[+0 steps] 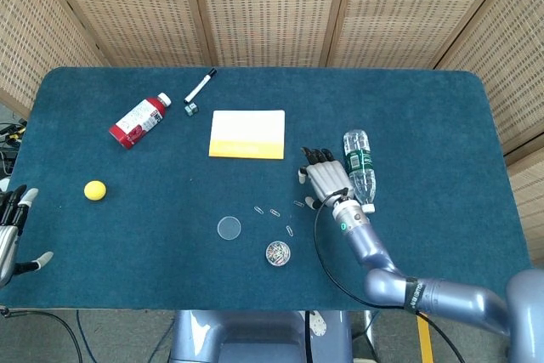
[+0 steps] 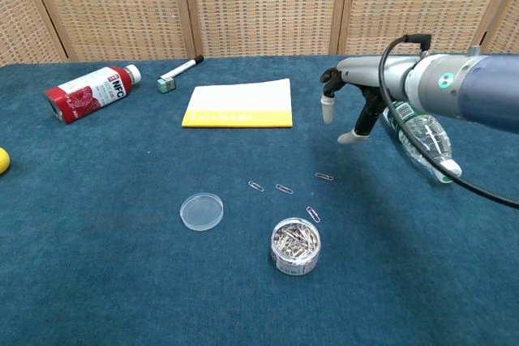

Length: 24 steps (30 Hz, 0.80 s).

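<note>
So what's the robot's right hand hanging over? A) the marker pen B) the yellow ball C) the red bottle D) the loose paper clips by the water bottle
D: the right hand hangs open above the loose paper clips, just beside the lying water bottle, holding nothing.

Right hand (image 1: 327, 182): silver-grey metal back, black fingers with pale tips. Its forearm is a smooth blue-grey tube (small green light near the wrist), trailed by a black cable. Left hand (image 1: 10, 231): same black fingers and pale tips.
</note>
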Tool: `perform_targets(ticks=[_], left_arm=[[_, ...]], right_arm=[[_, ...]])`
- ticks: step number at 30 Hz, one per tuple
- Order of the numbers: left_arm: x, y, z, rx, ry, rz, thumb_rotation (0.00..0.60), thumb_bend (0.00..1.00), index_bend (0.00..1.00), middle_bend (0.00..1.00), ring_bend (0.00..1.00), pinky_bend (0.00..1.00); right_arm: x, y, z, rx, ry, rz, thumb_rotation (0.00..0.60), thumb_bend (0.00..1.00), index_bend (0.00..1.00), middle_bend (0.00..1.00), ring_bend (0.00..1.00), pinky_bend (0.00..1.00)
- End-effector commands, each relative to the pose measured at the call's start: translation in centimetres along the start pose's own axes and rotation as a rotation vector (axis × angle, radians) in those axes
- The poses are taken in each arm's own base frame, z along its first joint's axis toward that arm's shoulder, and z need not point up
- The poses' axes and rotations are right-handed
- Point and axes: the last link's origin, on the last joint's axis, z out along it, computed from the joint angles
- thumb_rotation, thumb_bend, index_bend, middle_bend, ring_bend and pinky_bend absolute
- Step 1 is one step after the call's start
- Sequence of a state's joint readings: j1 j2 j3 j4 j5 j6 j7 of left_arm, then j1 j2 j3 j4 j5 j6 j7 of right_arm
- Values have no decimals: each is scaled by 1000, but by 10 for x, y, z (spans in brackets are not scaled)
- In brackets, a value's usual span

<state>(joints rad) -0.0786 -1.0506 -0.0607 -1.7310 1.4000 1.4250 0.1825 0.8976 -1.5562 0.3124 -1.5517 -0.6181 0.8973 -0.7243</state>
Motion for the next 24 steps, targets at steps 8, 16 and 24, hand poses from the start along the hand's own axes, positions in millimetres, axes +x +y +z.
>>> perform_targets(ticks=[8, 16, 24], left_arm=[[-2, 0, 2, 5, -5, 4, 600, 0, 0, 0, 0, 0], [-1, 0, 2, 4, -2, 3, 600, 0, 0, 0, 0, 0], [-2, -1, 2, 5, -5, 4, 600, 0, 0, 0, 0, 0]], right_arm=[[-28, -15, 10, -39, -35, -10, 600, 330, 449, 0, 0, 0], [-45, -13, 11, -62, -62, 1, 600, 330, 451, 0, 0, 0], [-53, -20, 15, -60, -68, 7, 600, 330, 451, 0, 0, 0]])
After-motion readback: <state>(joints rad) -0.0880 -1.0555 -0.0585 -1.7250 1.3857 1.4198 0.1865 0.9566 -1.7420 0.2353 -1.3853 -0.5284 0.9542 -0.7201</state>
